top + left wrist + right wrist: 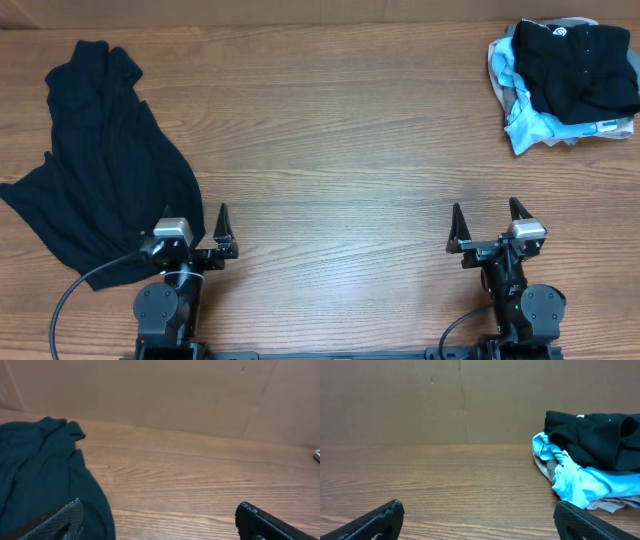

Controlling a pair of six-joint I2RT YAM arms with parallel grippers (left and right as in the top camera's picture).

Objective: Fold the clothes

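Left hand (205, 228) sits at the lower left of the overhead frame, fingers spread wide, nothing between them. Right hand (490, 222) at lower right, same: fingers apart, empty. Both at the near edge of the wood surface (330, 150), the left moving, the right still.

Black garment (95, 160) lies loose and crumpled at the left of the frame, long axis running from upper left down toward the left hand; its lower hem looks to reach right beside the left hand's outer finger, maybe just under it, hard to tell. In the left wrist view the same cloth fills the lower left, up against the left finger tip.

Pile of clothes (565, 80) is in the upper right corner: black shirt (575, 65) on top with a small white mark at the collar, light blue piece (525, 128) and something grey under it. Well apart from the right hand, up and to the right of it.

Judgement: nothing folded yet. The spread garment is the nearer target, and the left arm is clearly closer; the right would have to cross the surface to help.
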